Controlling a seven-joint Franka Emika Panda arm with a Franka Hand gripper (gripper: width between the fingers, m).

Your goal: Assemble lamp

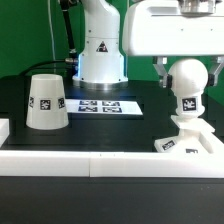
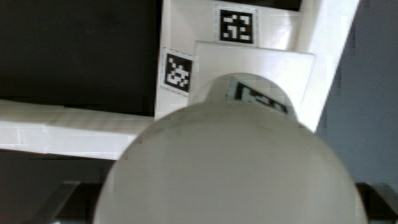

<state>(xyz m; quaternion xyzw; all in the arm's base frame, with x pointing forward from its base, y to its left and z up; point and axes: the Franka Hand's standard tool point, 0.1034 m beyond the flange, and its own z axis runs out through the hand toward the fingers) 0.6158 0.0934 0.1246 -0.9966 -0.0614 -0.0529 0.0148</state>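
White round plastic bulb on a stem (image 2: pixel 222 150), clamped in the pincer (image 1: pixel 186 72), stands upright directly beneath it on the flat square white base (image 1: pixel 195 143), at the exterior view's right of the black counter (image 1: pixel 110 128).

The bulb (image 1: pixel 186 76) is seen as smooth white plastic with a soft sheen. The shade (image 1: pixel 46 103) and base (image 1: pixel 202 138) are finished alike. Matt printed tags are borne on each. The table (image 1: pixel 110 130) is matt black.
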